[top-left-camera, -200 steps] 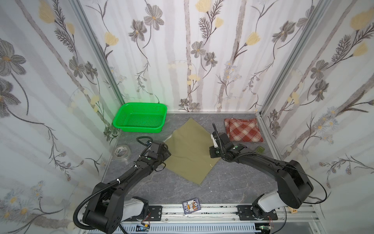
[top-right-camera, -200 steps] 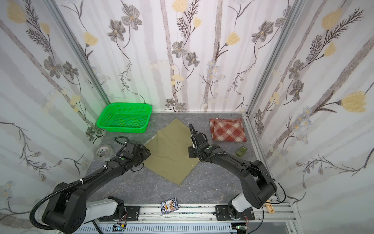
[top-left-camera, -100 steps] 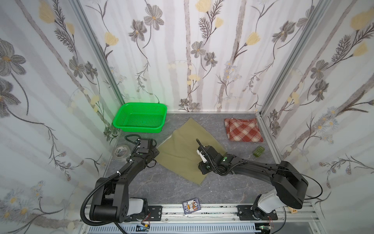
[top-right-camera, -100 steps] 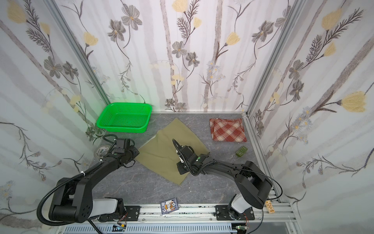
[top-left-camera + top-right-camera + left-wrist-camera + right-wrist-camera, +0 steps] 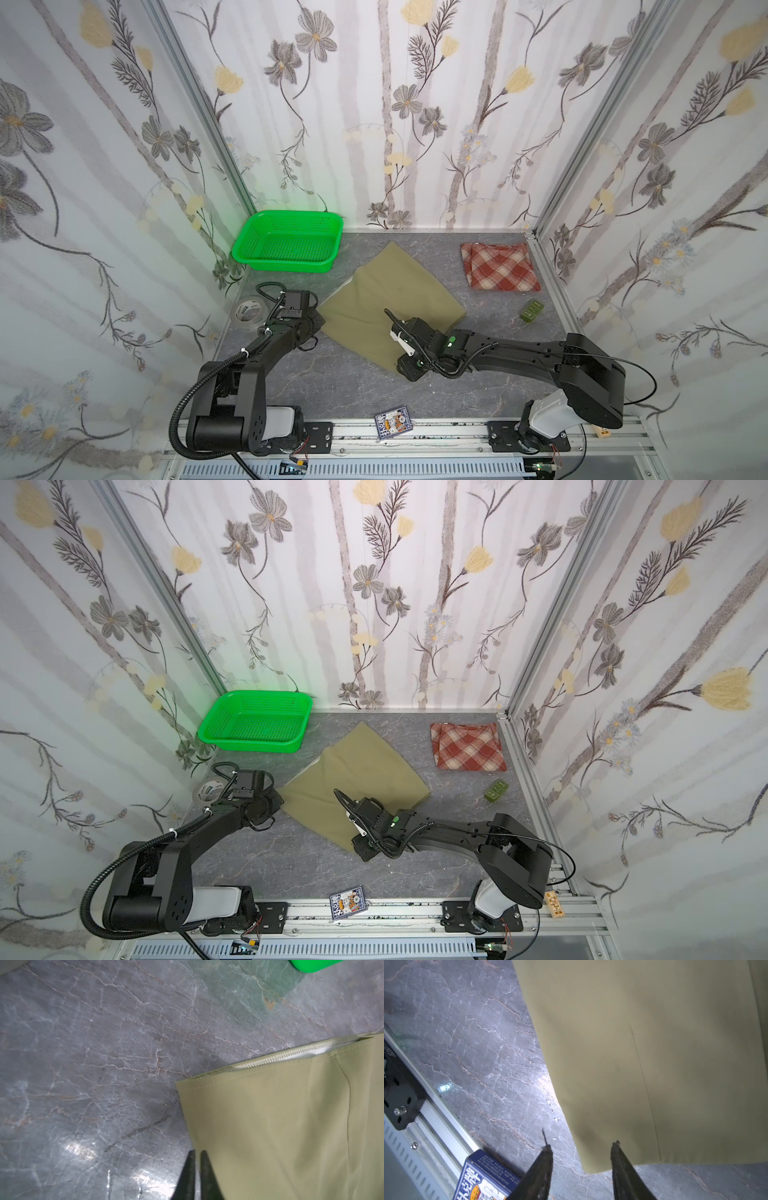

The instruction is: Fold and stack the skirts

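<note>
Straddling khaki skirt (image 5: pixel 654 1053) corner, right claw (image 5: pixel 581 1145) part open; left claw (image 5: pixel 196 1153) closed; "克牌" on box (image 5: pixel 481 1178).

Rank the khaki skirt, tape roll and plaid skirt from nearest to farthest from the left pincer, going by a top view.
1. khaki skirt: at the left pincer's tips.
2. tape roll: by the left wall.
3. plaid skirt: far right corner.

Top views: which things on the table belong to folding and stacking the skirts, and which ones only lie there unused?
Belong to the job:
- khaki-olive skirt, spread out in the middle
- red plaid skirt, folded, near the back right corner

Only lying about:
- green perforated basket
- roll of tape
- pack of playing cards
- small green block
</note>
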Tool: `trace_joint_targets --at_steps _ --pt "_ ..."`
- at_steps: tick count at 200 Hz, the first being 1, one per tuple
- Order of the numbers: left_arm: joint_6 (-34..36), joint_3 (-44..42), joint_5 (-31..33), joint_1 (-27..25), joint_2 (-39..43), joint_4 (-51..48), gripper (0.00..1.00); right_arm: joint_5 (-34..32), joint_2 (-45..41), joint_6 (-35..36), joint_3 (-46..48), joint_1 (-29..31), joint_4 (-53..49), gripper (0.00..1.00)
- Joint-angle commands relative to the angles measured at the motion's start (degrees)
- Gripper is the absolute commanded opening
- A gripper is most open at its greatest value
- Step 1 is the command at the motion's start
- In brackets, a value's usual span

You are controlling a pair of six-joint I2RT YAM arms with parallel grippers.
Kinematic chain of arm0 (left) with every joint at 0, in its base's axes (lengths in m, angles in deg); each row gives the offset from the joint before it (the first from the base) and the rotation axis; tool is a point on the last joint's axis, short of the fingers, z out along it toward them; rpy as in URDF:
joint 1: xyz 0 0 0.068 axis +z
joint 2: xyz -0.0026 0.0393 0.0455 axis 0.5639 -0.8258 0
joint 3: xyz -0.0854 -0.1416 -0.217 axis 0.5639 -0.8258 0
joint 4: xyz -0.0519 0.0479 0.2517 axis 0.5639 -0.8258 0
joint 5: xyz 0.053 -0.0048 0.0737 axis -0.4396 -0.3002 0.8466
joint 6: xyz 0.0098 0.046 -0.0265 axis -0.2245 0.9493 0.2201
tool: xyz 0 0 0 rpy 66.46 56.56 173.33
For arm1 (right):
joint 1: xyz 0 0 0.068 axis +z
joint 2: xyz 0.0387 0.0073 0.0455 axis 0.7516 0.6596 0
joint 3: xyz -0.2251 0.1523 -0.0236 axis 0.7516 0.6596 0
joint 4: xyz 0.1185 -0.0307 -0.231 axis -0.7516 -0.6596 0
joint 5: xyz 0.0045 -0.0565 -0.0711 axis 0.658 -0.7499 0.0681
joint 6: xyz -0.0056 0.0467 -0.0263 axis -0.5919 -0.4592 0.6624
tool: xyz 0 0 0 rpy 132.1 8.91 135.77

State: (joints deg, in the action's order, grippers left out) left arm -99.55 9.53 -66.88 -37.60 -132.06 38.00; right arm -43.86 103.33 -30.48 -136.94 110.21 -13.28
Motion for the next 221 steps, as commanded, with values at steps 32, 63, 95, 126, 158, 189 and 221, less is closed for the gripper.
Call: trace_joint_targets --at_steps 32,63,95,126,158,189,221 --pt "0.7 0.4 1.7 0.5 -2.6 -0.5 0.13 2.0 1.1 -1.2 -0.7 0.4 2.1 0.45" --pt "0.7 1.9 2.5 0.6 -5.9 -0.4 0.26 1.4 1.2 -0.7 -0.8 0.7 1.0 0.45" --pt "0.8 2.1 4.0 0.6 -5.9 -0.4 0.41 0.8 1.0 -0.4 -0.5 1.0 -0.1 0.45" --pt "1.6 2.8 5.0 0.7 -7.3 -0.3 0.41 0.7 1.5 -0.5 -0.5 1.1 -0.2 0.44" --pt "2.0 3.9 5.4 0.7 -9.8 0.3 0.38 0.7 1.8 -0.6 -0.9 1.2 -0.3 0.43" --pt "3.2 4.7 5.0 0.7 -11.9 0.8 0.37 0.7 1.9 -1.1 -0.8 1.2 -0.2 0.42" --pt "4.1 4.8 4.7 0.7 -13.6 1.1 0.33 0.7 1.4 -1.2 -0.7 1.5 -1.4 0.42"
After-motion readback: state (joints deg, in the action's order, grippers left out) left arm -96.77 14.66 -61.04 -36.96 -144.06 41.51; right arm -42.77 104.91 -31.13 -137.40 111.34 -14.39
